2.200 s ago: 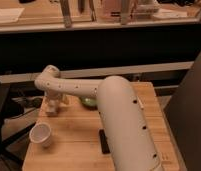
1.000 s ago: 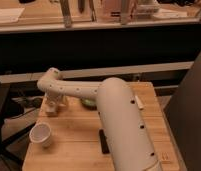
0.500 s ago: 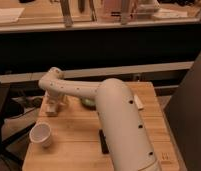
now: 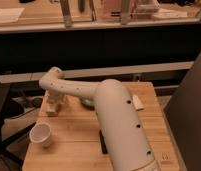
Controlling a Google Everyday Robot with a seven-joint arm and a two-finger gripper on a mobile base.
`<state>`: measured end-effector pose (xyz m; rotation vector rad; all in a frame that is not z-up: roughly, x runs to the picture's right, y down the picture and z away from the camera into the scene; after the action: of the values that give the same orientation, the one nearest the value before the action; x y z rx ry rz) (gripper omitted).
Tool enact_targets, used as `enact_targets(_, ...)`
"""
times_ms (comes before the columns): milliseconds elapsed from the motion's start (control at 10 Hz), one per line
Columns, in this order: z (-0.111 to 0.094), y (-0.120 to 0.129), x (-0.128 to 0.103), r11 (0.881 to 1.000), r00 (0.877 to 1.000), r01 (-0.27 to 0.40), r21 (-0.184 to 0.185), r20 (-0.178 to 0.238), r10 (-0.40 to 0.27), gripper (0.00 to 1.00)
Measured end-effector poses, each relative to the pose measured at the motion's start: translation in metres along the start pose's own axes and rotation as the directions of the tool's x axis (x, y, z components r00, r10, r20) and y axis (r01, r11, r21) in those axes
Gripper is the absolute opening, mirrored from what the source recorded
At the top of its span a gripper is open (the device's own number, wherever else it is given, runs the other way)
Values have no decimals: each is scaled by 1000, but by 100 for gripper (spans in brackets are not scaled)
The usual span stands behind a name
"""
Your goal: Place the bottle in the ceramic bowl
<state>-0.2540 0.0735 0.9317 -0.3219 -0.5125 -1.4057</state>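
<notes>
A light wooden table (image 4: 74, 142) fills the lower frame. Behind it a dark wall panel (image 4: 119, 47) runs beneath a pale counter (image 4: 39, 26). A black chair (image 4: 1, 112) stands at the left edge.

Beige pincer (image 4: 53, 105) at far-left of tan table (image 4: 69, 150), wht cup (image 4: 40, 135), grn bowl (image 4: 86, 103)

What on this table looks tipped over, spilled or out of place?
Nothing stands out. The paper cup stands upright at the front left, the ceramic bowl sits half hidden behind the arm, and the white packet lies flat. The gripper hangs over the rear left corner of the table, jaws open.
</notes>
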Motion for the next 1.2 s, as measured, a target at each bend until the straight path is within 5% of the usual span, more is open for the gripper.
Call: enact_targets(1200,16,-3,4,1000,1000,-1,12,6,1,80)
